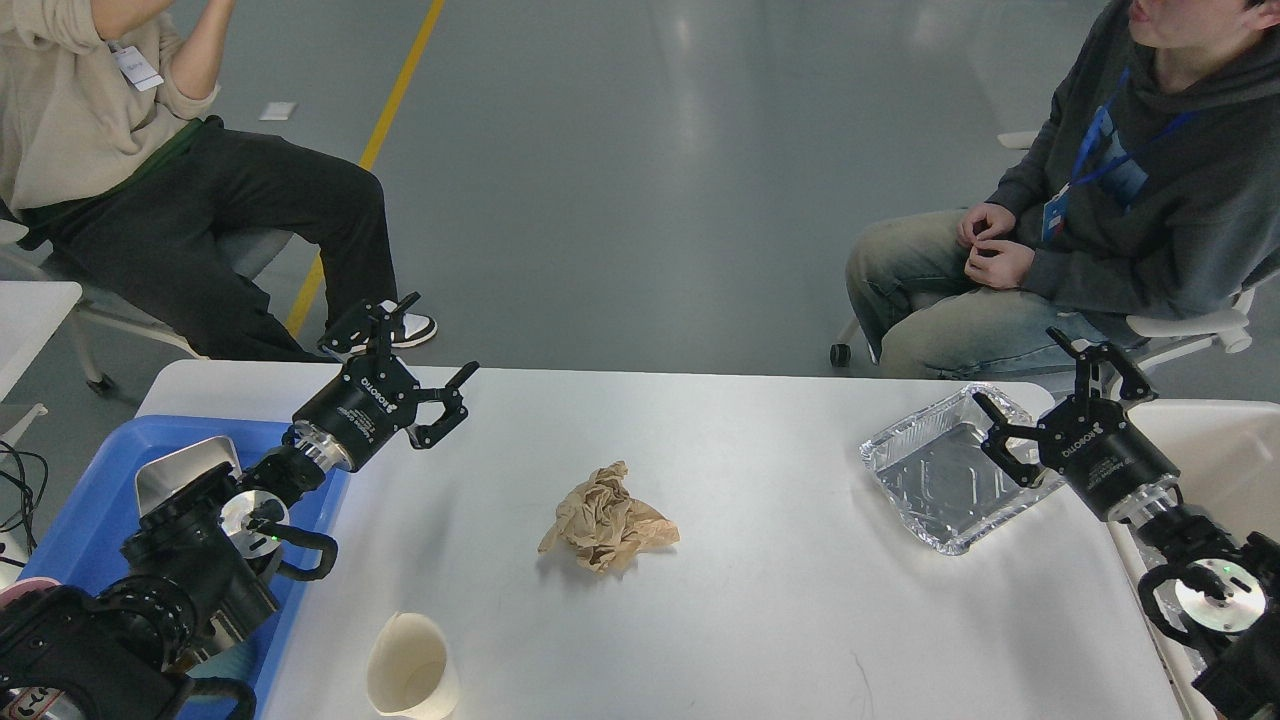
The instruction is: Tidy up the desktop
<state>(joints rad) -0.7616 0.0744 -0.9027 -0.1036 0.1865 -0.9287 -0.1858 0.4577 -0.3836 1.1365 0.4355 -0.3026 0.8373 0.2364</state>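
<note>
The white desktop (760, 600) fills the lower half of the view. A crumpled brown paper (606, 520) lies near its middle. A cream paper cup (410, 668) lies at the front edge. An empty foil tray (940, 480) sits at the right. My left gripper (405, 345) is open and empty above the far-left part of the desktop, left of and beyond the paper. My right gripper (1055, 390) is open and empty over the foil tray's right rim.
A blue plastic tray (80, 510) at the left holds a steel square tin (180, 470), partly hidden by my left arm. A cream-white bin (1220, 450) stands at the right edge. Two seated people are beyond the desktop's far corners.
</note>
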